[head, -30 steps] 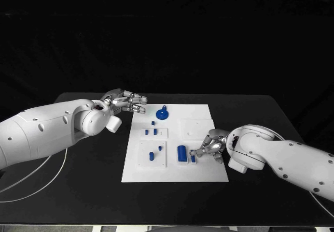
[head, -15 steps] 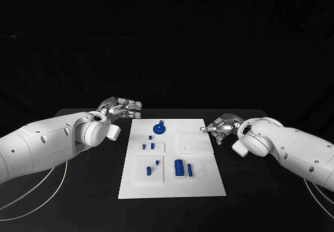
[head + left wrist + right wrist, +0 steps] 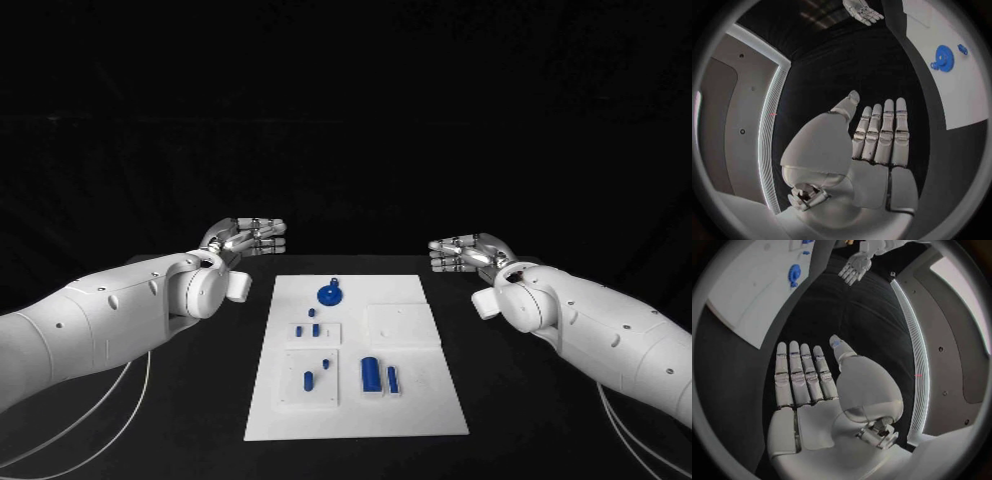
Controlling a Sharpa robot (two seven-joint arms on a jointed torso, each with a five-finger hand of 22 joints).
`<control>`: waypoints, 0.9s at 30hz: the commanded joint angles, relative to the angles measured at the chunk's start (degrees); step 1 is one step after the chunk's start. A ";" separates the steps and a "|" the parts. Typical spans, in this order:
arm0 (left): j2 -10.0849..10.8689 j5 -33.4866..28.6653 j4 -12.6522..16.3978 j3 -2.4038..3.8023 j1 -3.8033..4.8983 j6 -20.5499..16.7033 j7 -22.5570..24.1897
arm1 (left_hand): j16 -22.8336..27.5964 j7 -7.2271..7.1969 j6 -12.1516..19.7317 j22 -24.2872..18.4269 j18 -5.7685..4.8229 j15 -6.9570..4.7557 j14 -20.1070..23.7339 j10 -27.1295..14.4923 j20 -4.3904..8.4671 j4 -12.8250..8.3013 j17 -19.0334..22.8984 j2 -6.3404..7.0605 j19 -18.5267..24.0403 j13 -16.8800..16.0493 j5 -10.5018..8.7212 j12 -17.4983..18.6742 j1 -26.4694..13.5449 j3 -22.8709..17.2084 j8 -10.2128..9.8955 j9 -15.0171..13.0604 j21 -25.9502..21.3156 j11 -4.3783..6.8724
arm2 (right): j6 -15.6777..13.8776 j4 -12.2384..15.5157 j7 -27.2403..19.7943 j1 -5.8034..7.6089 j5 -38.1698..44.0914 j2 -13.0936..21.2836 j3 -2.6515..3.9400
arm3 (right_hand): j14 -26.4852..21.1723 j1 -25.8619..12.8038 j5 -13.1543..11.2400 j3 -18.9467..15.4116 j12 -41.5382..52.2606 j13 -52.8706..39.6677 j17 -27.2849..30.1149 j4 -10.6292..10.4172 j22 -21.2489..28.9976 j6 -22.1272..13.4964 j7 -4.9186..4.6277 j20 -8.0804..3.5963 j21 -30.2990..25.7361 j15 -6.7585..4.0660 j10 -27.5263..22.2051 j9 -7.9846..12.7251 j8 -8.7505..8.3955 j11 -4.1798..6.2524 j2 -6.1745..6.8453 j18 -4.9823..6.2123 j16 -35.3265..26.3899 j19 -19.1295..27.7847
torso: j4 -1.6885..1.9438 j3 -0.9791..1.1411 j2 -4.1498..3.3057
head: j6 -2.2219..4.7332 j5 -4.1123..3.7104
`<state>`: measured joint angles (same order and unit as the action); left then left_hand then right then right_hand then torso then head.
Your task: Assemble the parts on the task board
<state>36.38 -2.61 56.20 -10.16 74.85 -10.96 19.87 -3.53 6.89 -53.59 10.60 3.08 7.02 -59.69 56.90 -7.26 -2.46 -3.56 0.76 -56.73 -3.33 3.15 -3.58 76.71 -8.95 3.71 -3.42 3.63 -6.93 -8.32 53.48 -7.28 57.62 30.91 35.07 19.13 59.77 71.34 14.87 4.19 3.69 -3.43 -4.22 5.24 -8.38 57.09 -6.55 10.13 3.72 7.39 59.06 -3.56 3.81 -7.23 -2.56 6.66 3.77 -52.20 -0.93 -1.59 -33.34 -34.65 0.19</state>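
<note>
The white task board (image 3: 411, 405) lies in the middle of the black table. On it are a round blue part (image 3: 330, 294) at the far end, several small blue pegs such as one (image 3: 307, 379) on the left, and a thick blue cylinder (image 3: 369, 373) with a thin one (image 3: 392, 378) beside it. My left hand (image 3: 248, 240) hovers past the board's far left corner, my right hand (image 3: 464, 252) past its far right corner. Both hands are flat with straight fingers and hold nothing: left hand (image 3: 879, 140), right hand (image 3: 807, 375). The round part (image 3: 943, 51) (image 3: 794, 274) appears in both wrist views.
Black table (image 3: 548, 400) runs along both sides of the board. Pale cables (image 3: 87, 420) hang under my left arm. In each wrist view the opposite hand shows across the table: right hand (image 3: 862, 10), left hand (image 3: 853, 267).
My right hand has left the thick cylinder's side, moved to the board's far right and straightened its fingers. My left hand also opened flat. The camera has tilted.
</note>
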 commanded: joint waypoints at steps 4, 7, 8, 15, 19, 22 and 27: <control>-1.27 -3.27 -2.39 0.14 -0.51 0.73 2.88 | 0.20 -0.74 6.62 -3.86 4.32 0.22 5.95 -7.85 -4.91 -0.46 0.17 -1.76 4.00 0.32 0.05 0.59 -0.06 7.92 -0.62 0.32 0.23 0.56 | 1.52 -2.78 -7.86 -0.06 -6.94 -1.66 0.09 | -0.91 -0.80 -0.15 -1.05 -0.37 0.13 0.78 0.68 4.60 -1.81 -0.11 2.50 0.63 0.48 -1.25 0.12 -0.37 -0.57 -0.54 2.81 -0.30 1.96 | -0.03 0.57 0.30 | 1.06 0.82; -0.90 -1.08 -1.57 0.17 -0.52 -0.28 0.85 | 3.53 -6.89 53.59 -10.60 -3.08 -7.02 59.69 -56.90 7.26 2.46 3.56 -0.76 56.73 3.33 -3.15 3.58 -25.91 8.95 -3.71 3.42 -3.63 6.93 | -0.15 -1.90 -3.34 0.01 -3.34 -1.24 -0.12 | -59.77 -24.59 -14.87 -4.19 -3.69 3.43 4.22 -5.24 8.38 -57.09 6.55 -10.13 -3.72 -7.39 -59.06 3.56 -3.81 7.23 2.56 -6.66 -3.77 52.20 | 0.04 0.39 0.45 | 0.67 0.45; -0.81 -1.04 -1.23 0.26 -0.65 -0.60 0.93 | 3.53 -6.89 53.59 -10.60 -3.08 -7.02 59.69 -56.90 7.26 2.46 3.56 -0.76 56.73 3.33 -3.15 3.58 -27.84 8.95 -3.71 3.42 -3.63 6.93 | -0.46 -1.56 -3.51 0.04 -3.58 -1.14 -0.29 | -59.77 -26.28 -14.87 -4.19 -3.69 3.43 4.22 -5.24 8.38 -57.09 6.55 -10.13 -3.72 -7.39 -59.06 3.56 -3.81 7.23 2.56 -6.66 -3.77 52.20 | 0.13 0.51 0.62 | 0.63 0.38; 0.68 -0.45 4.49 1.88 -2.95 -5.92 2.41 | 3.53 -6.89 53.59 -10.60 -3.08 -7.02 59.69 -56.90 7.26 2.46 3.56 -0.76 56.73 3.33 -3.15 3.58 -76.71 8.95 -3.71 3.42 -3.63 6.93 | -5.78 4.16 -6.37 0.41 -7.69 0.48 -3.13 | -59.77 -71.34 -14.87 -4.19 -3.69 3.43 4.22 -5.24 8.38 -57.09 6.55 -10.13 -3.72 -7.39 -59.06 3.56 -3.81 7.23 2.56 -6.66 -3.77 52.20 | 0.92 1.58 2.13 | 0.27 -0.18; 2.18 0.15 10.22 3.50 -5.25 -11.26 3.88 | 3.53 -6.89 53.59 -10.60 -3.08 -7.02 59.69 -56.90 7.26 2.46 3.56 -0.76 56.73 3.33 -3.15 3.58 -76.71 8.95 -3.71 3.42 -3.63 6.93 | -11.10 9.90 -9.24 0.79 -11.81 2.10 -5.97 | -59.77 -71.34 -14.87 -4.19 -3.69 3.43 4.22 -5.24 8.38 -57.09 6.55 -10.13 -3.72 -7.39 -59.06 3.56 -3.81 7.23 2.56 -6.66 -3.77 52.20 | 0.93 1.59 2.16 | 0.27 -0.19; 3.80 0.80 16.46 5.27 -7.75 -17.07 5.48 | 3.53 -6.89 53.59 -10.60 -3.08 -7.02 59.69 -56.90 7.26 2.46 3.56 -0.76 56.73 3.33 -3.15 3.58 -76.71 8.95 -3.71 3.42 -3.63 6.93 | -16.91 16.15 -12.36 1.20 -16.30 3.87 -9.06 | -59.77 -71.34 -14.87 -4.19 -3.69 3.43 4.22 -5.24 8.38 -57.09 6.55 -10.13 -3.72 -7.39 -59.06 3.56 -3.81 7.23 2.56 -6.66 -3.77 52.20 | 0.93 1.59 2.16 | 0.27 -0.19; 6.03 1.69 24.98 7.68 -11.17 -25.00 7.67 | 3.53 -6.89 53.59 -10.60 -3.08 -7.02 59.69 -56.90 7.26 2.46 3.56 -0.76 56.73 3.33 -3.15 3.58 -76.71 8.95 -3.71 3.42 -3.63 6.93 | -25.31 25.18 -16.87 1.80 -22.79 6.42 -13.54 | -59.77 -71.34 -14.87 -4.19 -3.69 3.43 4.22 -5.24 8.38 -57.09 6.55 -10.13 -3.72 -7.39 -59.06 3.56 -3.81 7.23 2.56 -6.66 -3.77 52.20 | 0.93 1.59 2.16 | 0.27 -0.19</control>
<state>42.11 -2.58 79.76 -2.66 64.02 -26.97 23.67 -0.39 0.21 -1.49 0.20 0.85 0.12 -1.53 1.43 -0.28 -0.37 -0.13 -0.04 -1.53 -0.16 0.29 -0.42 6.18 0.07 0.38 -0.14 0.30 -0.13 -24.60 77.11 -18.09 59.31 15.20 41.15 5.69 2.07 4.44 0.66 0.01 0.36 -0.13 -0.16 0.53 -0.16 1.64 -0.05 0.34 0.43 0.23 2.01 -0.13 0.31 -0.16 -0.08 0.80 0.43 -1.59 -0.02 -0.02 -31.22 -34.38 0.00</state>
